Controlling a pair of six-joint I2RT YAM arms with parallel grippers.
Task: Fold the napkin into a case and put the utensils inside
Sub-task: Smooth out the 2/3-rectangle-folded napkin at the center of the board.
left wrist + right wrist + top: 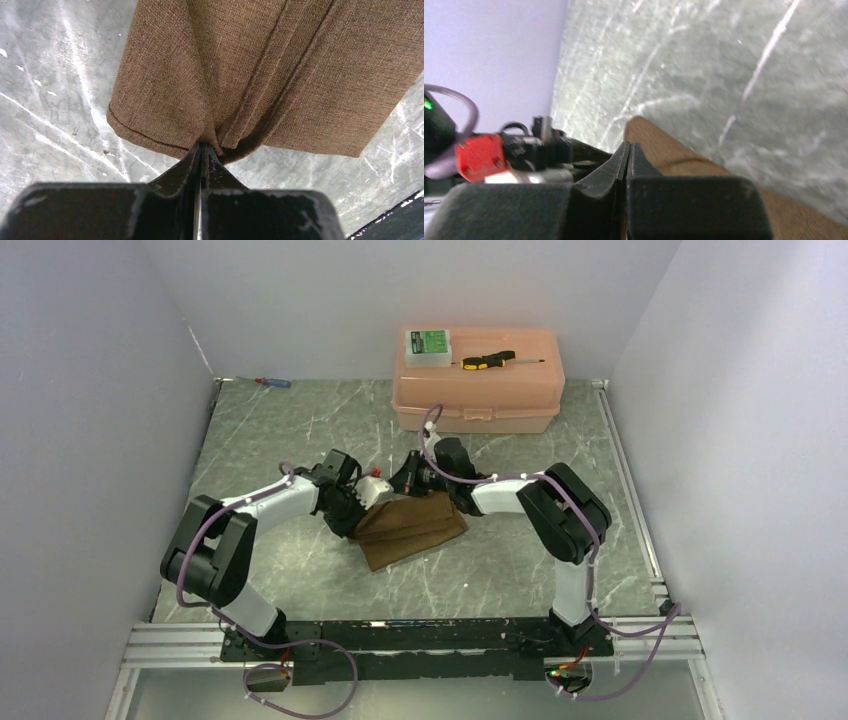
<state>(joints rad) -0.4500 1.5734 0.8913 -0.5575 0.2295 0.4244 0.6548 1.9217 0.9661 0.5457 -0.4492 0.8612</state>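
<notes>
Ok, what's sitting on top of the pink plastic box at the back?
A small clear case with a green label and a yellow-and-black screwdriver lie on the lid of the pink box. Its inside is hidden.

**Twin-arm table robot, white and black, purple wiring**

The left arm (270,502) and right arm (500,496) have white shells on the long segments and bulky, rounded black joints. A thin purple cable (352,665) runs along each arm under pale clips and hangs in loose loops by the black base plate (420,652), which is bolted to a silver slotted rail (170,645). The left gripper (202,147) and right gripper (628,147) have matte black, wedge-shaped fingers (175,175) with pale chips along the edges.
</notes>
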